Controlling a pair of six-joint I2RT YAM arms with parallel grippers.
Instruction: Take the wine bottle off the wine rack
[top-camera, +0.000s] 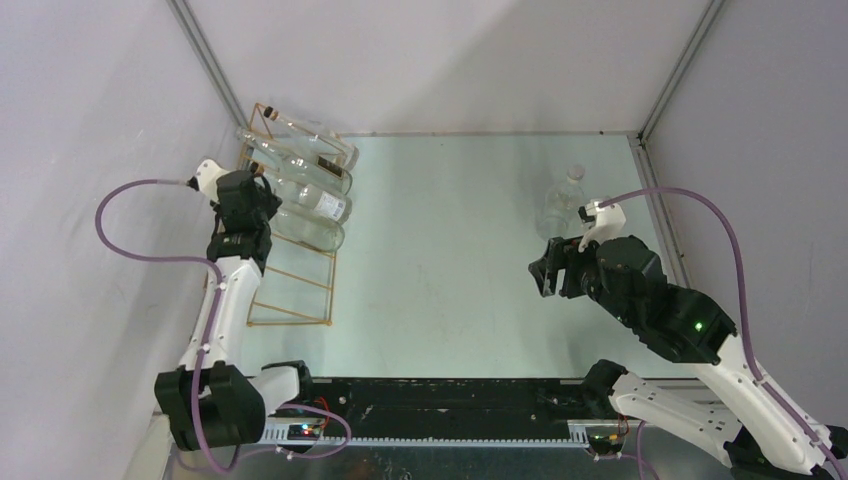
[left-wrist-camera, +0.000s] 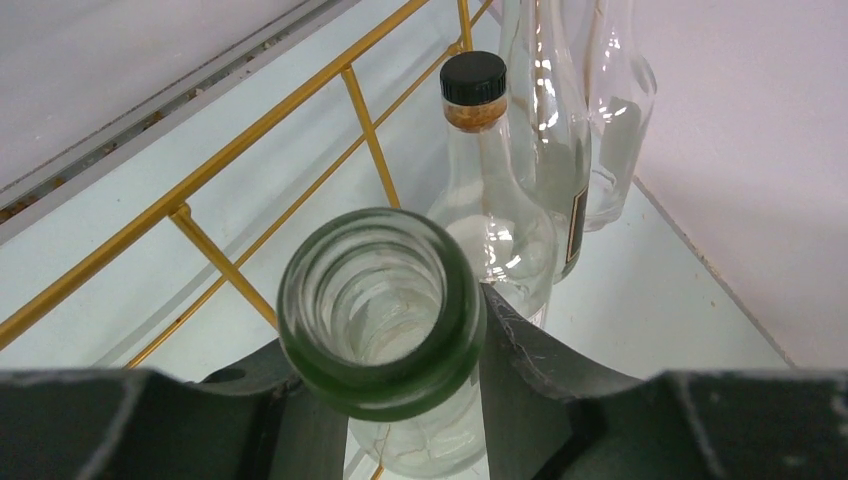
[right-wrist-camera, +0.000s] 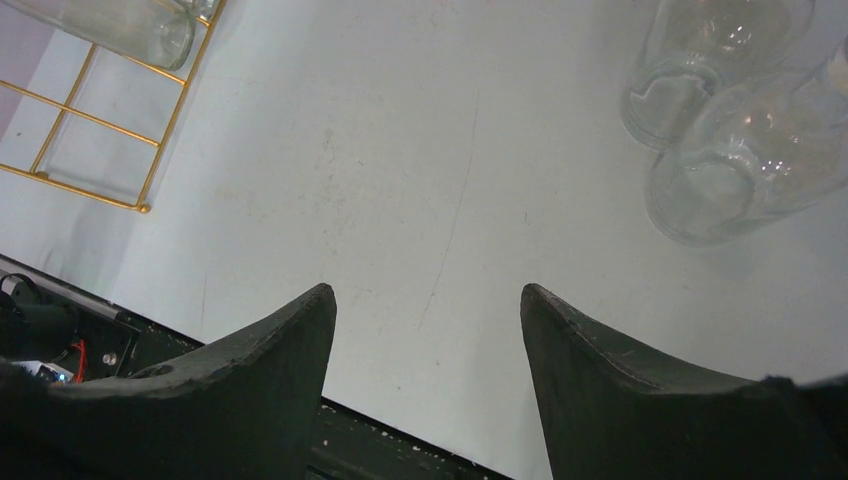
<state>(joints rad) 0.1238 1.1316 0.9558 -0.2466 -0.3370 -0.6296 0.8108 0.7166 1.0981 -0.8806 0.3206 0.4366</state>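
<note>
- The left hand (top-camera: 256, 204) is clenched on the neck of a clear wine bottle (left-wrist-camera: 380, 305) with a green-tinted lip.
- The bottle lies across the gold wire wine rack (top-camera: 290, 323), next to its vacant rungs. Three more bottles (top-camera: 318, 178) lie beyond it.
- The right hand (right-wrist-camera: 425, 292) hangs released over the tabletop (top-camera: 450, 260), well right of the rack, near two standing glass bottles (right-wrist-camera: 740, 160).
- The grasp looks made; releasing the bottle in the rack remains.
</note>
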